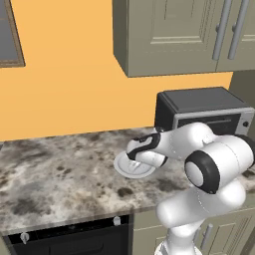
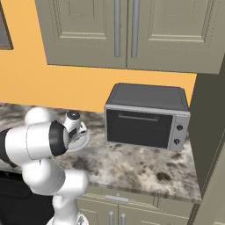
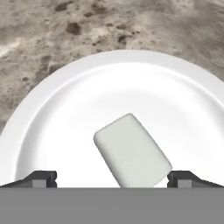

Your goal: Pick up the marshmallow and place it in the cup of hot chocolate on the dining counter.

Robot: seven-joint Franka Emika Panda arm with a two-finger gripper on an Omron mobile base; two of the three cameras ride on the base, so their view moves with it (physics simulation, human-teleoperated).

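Closing on the marshmallow [image 3: 132,152] is the step in hand, and it carries the main risks. The hand [image 3: 112,178] stands fully open and holds nothing; its 2 fingertips [image 3: 39,178] flank the marshmallow, which lies flat on the white plate [image 3: 57,113].

1. The block lies diagonal to the line between the fingertips. You should expect it to twist or squirt sideways if the jaws meet its corners rather than its flat sides.
2. The block looks soft. A hard squeeze may deform it and spoil the release later.
3. If the fingertips sit too low, they may catch the plate and drag it across the counter [image 1: 55,174].

The hand view shows the marshmallow and its angle. The left and right base views instead show the plate's position on the counter beside the toaster oven [image 2: 147,116].
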